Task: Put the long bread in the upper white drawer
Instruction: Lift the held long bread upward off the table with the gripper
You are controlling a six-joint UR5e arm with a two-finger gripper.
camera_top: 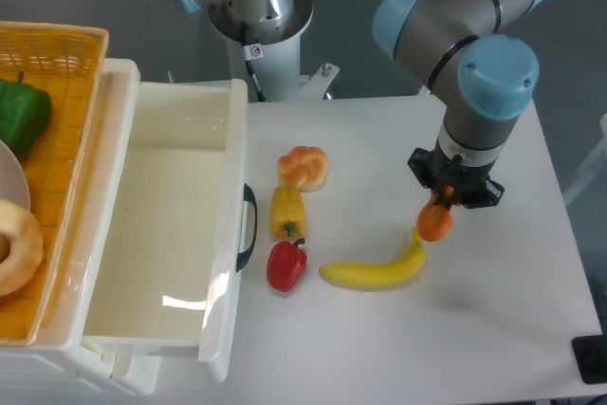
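I see the upper white drawer (161,234) pulled open at left; right of it, above the banana (375,270), my gripper (446,198) hangs, jaws clamped on the long bread (434,222), seen end-on.

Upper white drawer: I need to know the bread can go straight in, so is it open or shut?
Open: the upper white drawer is pulled out, its bare white inside showing.

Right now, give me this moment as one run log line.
gripper: shut on long bread, lifted | upper white drawer: open, empty | banana: on table
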